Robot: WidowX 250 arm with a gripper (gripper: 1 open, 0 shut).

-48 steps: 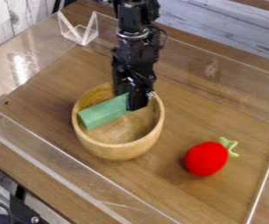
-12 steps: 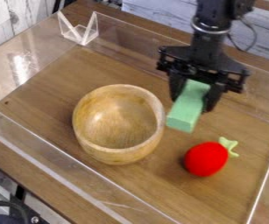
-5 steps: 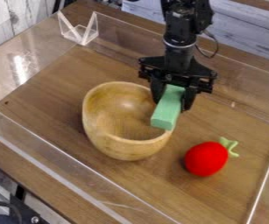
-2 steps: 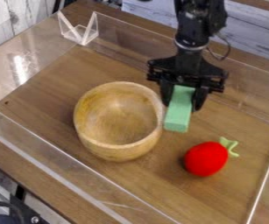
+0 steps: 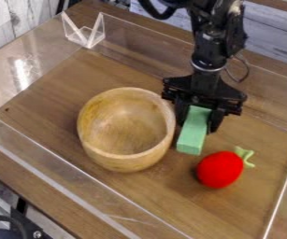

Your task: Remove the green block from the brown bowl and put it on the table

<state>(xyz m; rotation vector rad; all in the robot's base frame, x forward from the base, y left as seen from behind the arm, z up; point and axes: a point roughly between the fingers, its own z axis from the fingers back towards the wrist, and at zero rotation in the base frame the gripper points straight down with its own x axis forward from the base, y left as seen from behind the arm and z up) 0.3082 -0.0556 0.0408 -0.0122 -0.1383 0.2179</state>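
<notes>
- Mint-green rectangular block (image 5: 194, 133), pinched at its upper end by black fingers (image 5: 198, 105), is between bowl and strawberry.
- Round wooden bowl (image 5: 124, 130), thick-rimmed, its inside bare.
- Red strawberry toy (image 5: 220, 170), green-stemmed, near the block.
- Open wood-grain bench (image 5: 49, 89) left of the bowl; clear border wall (image 5: 90, 201) edges it.

Bowl (image 5: 127, 130) and strawberry (image 5: 220, 170) are flanking the block (image 5: 193, 131), restricting sideways passage. Worktop (image 5: 49, 93) left of the bowl is lying open; the clear wall (image 5: 90, 194) is bounding the near side.
</notes>
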